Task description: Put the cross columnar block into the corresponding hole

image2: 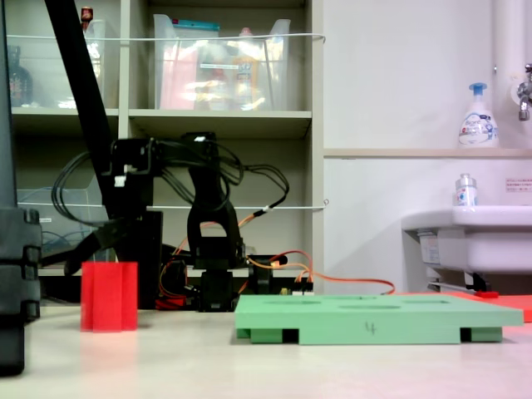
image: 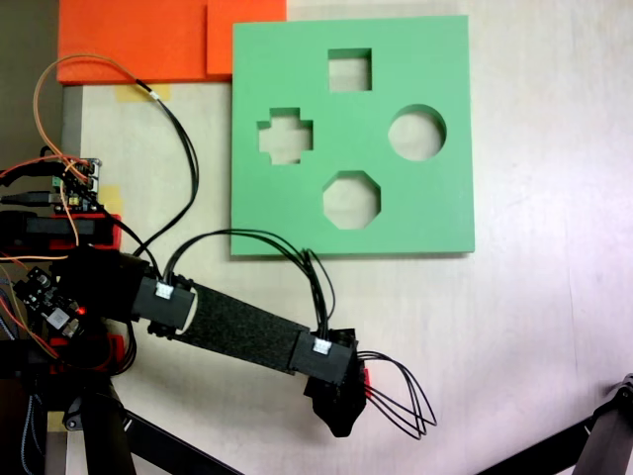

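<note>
Standing upright on the pale table (image2: 249,366), the cross columnar block (image2: 109,296) appears in a fixed view at the left, well apart from the green foam board (image2: 378,317) to its right. The block rests on its end face; its vertical ribs are visible.

From above, the board (image: 435,208) lies flat in the upper middle of the table (image: 554,327). It carries four cutouts:
- the corresponding hole (image: 285,136), plus-shaped, at the left;
- a square cutout (image: 349,69) at the top;
- a round cutout (image: 416,133) at the right;
- an octagonal cutout (image: 351,199) at the bottom.
All four cutouts show the table surface through them.

The arm (image: 242,330) extends from its base at the left edge toward the lower middle, clear of the board. The gripper (image: 341,411) points downward, and a small red patch shows at its right side, probably the block beside it. In the side view the gripper (image2: 93,248) hangs just behind the block, dark against a dark background. Whether the jaws are apart or together cannot be told from either view.

An orange foam sheet (image: 148,40) lies at the top left, touching the board's corner.
</note>
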